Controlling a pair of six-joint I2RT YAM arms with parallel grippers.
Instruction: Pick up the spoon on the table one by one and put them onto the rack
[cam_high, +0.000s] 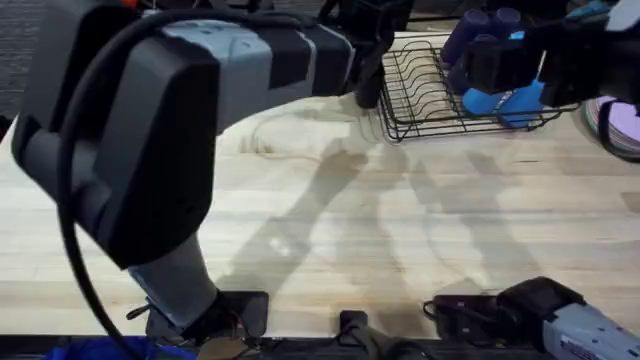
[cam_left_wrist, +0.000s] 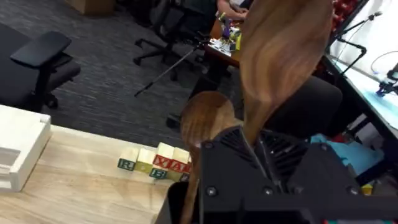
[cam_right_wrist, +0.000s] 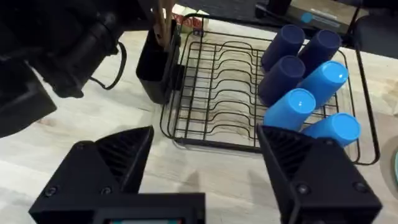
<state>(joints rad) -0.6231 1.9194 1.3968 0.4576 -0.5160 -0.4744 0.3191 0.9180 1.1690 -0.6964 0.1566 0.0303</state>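
My left gripper (cam_left_wrist: 255, 146) is shut on the handle of a tan wooden spoon (cam_left_wrist: 280, 62), whose bowl points up. A darker spoon (cam_left_wrist: 208, 121) stands right beside it, bowl up. In the overhead view the left gripper (cam_high: 366, 62) sits at the far-left end of the black wire rack (cam_high: 415, 100). From the right wrist, wooden handles (cam_right_wrist: 163, 22) drop into the rack's black utensil holder (cam_right_wrist: 155, 68). My right gripper (cam_right_wrist: 205, 140) hangs open over the table in front of the rack (cam_right_wrist: 211, 93), with nothing between its fingers.
Several blue cups (cam_right_wrist: 305, 81) lie on the rack's right half. Lettered wooden blocks (cam_left_wrist: 155, 165) and a white box (cam_left_wrist: 18, 149) sit on the table. A plate (cam_high: 620, 125) lies at the far right. The left arm (cam_high: 150, 130) spans the table's left side.
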